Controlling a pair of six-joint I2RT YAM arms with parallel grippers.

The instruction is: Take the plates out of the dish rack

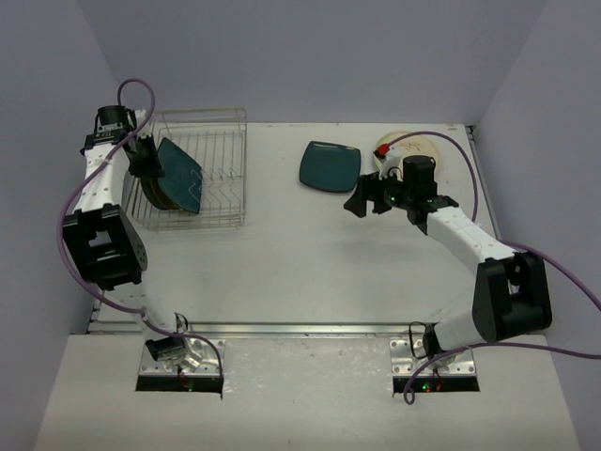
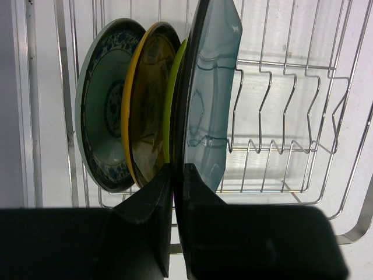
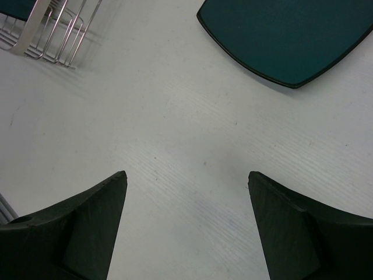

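The wire dish rack (image 1: 223, 150) stands at the back left. My left gripper (image 1: 148, 165) is shut on the rim of a dark teal rounded-square plate (image 1: 181, 174) that stands upright in the rack. In the left wrist view the fingers (image 2: 152, 198) pinch that plate (image 2: 210, 99). Beside it stand a yellow-green edged plate (image 2: 173, 99), an amber plate (image 2: 148, 111) and a blue-green patterned plate (image 2: 102, 111). A second teal plate (image 1: 330, 166) lies flat on the table. A cream plate (image 1: 418, 147) lies behind my right arm, partly hidden. My right gripper (image 1: 362, 202) is open and empty over bare table.
The right wrist view shows my open gripper (image 3: 186, 175) above the table, with the flat teal plate (image 3: 291, 35) ahead on the right and a corner of the rack (image 3: 46, 29) at the upper left. The rack's right slots (image 2: 291, 116) hold nothing.
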